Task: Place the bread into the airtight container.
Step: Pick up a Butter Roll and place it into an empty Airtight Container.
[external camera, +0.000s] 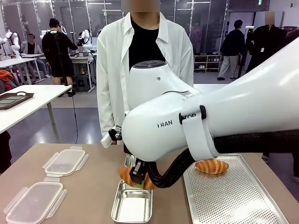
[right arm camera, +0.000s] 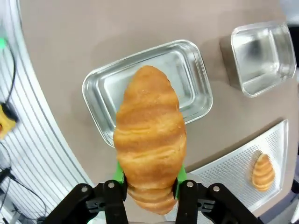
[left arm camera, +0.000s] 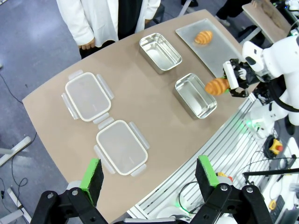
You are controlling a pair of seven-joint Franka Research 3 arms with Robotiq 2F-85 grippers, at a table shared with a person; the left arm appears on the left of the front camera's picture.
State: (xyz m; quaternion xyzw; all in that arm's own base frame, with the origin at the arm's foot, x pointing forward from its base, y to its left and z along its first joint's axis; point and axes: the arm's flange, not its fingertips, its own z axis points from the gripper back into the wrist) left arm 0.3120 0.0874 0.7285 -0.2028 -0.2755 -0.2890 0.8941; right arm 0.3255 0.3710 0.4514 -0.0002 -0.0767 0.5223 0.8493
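The right gripper [right arm camera: 149, 176] is clamped on the bread [right arm camera: 149, 140], a pad on each side. It holds the bread over the container [right arm camera: 105, 88] by the near edge of the table [left arm camera: 154, 107], apparently clear of the rim. The left gripper [left arm camera: 149, 172] hangs wide open above that edge. Another bread [external camera: 211, 166] lies on the tray [external camera: 243, 200] at the right edge.

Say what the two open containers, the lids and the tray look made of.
Near container and far container: likely stainless steel, shiny, mirror-like reflections. Near lid and far lid: probably plastic, translucent, frosted, with clip flaps. Tray: metal, matte silver, perforated all over.
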